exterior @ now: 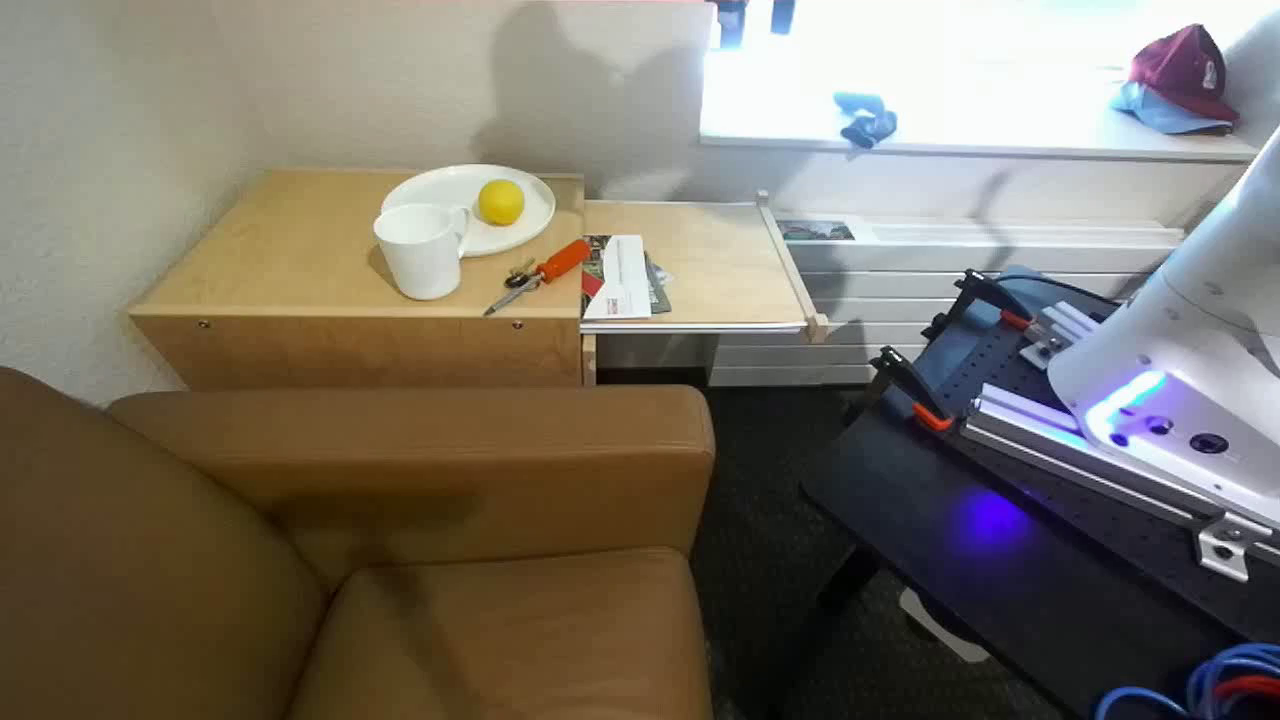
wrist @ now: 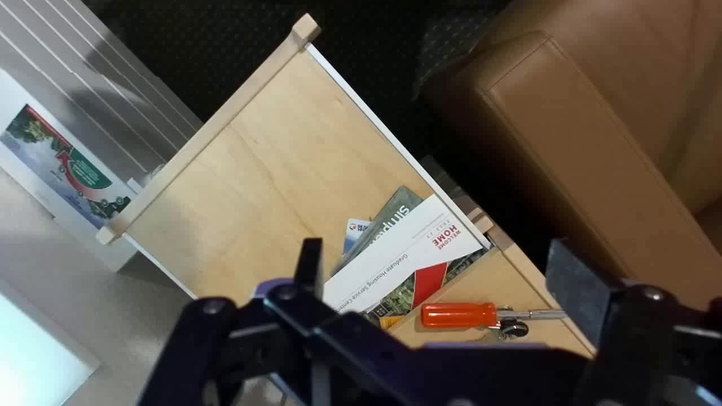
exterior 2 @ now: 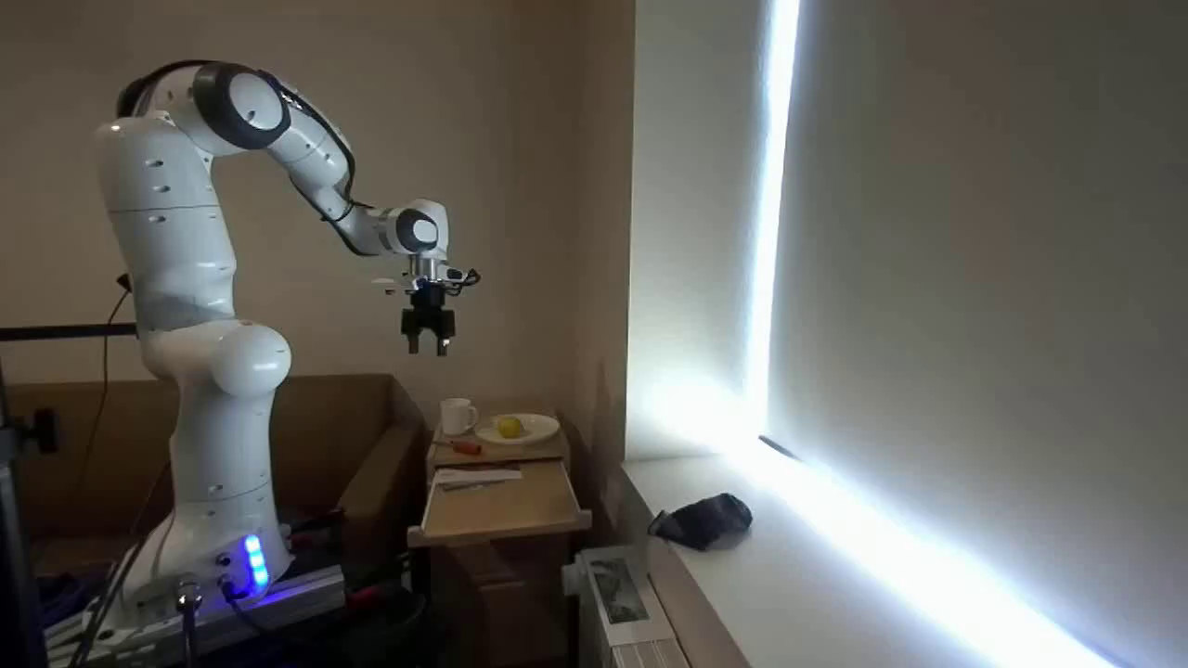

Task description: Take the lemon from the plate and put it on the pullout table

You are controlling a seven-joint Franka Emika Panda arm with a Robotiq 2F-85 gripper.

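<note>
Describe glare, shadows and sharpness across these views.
In both exterior views, glare washes out part of the windowsill; in an exterior view, soft shadows fall on the wall behind the pullout table; in an exterior view, the sofa looks dim; in the wrist view, the gripper looks nearly black, shadows cross the slatted panel, and "HOME" on the white paper reads clearly.

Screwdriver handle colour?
Orange-red: the screwdriver handle shows best in the wrist view.

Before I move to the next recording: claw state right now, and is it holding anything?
The claw: open, holding nothing; the lemon rests on the plate.
</note>
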